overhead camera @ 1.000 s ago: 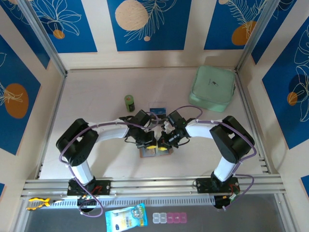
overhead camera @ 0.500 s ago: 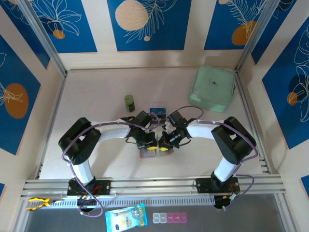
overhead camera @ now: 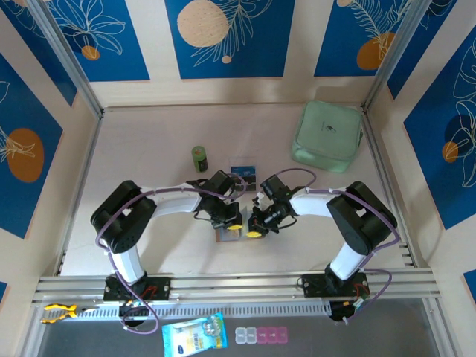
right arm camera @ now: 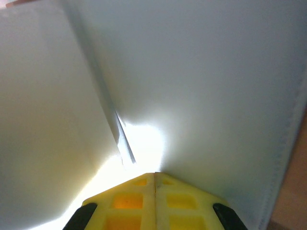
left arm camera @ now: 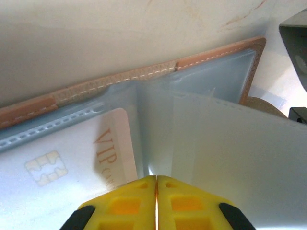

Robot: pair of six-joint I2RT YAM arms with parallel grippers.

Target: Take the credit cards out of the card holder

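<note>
The card holder (overhead camera: 229, 235) lies open at mid-table on the pale cream table (overhead camera: 149, 141), which is walled by blue leaf-print panels (overhead camera: 223, 37). The left gripper (left arm camera: 157, 181) and right gripper (right arm camera: 154, 176) are both closed, tips against its pale lining. A VIP card (left arm camera: 81, 160) sits pocketed; a blue card (overhead camera: 242, 170) lies just beyond.

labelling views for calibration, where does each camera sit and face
top external: above, behind the bases, looking down at the table; both arms, left tool, right tool.
left wrist: on the left arm, close over the open card holder; its shut tool.
right wrist: close against a pale plastic sheet; its shut tool.
shared: top and left wrist show the card holder.
</note>
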